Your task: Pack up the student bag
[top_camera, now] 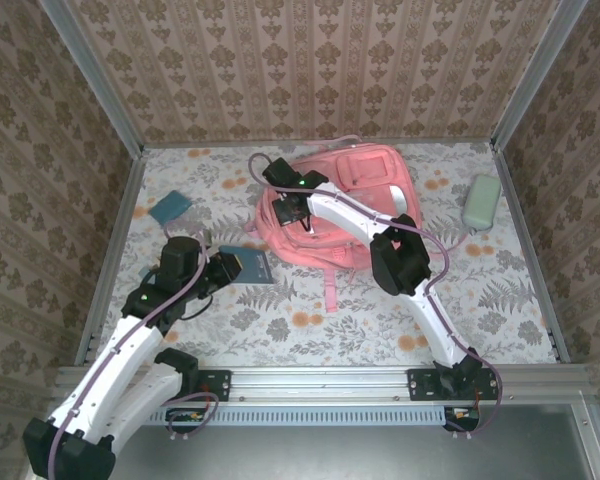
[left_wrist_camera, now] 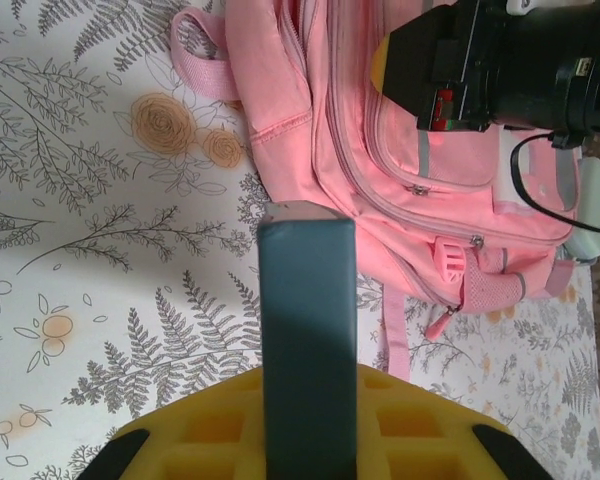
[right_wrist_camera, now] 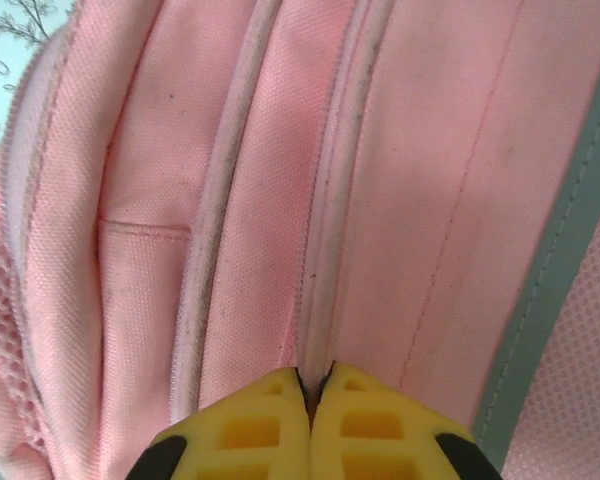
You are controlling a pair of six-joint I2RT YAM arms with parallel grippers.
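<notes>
Unzipping student bag with right gripper pinched shut at zip, teal book clamped in left gripper; next, likely pulling along seam.

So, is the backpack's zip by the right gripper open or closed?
Closed: on the pink backpack, the zip edges meet above the shut right gripper.

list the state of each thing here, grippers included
large pink fabric backpack: lying flat on the table, visible zip closed
right gripper: shut, tips on the backpack's zip line
left gripper: shut on the dark teal flat book
dark teal flat book: held, not yet in the backpack
small teal flat pad: lying loose on the table
pale green pouch: lying loose on the table
</notes>
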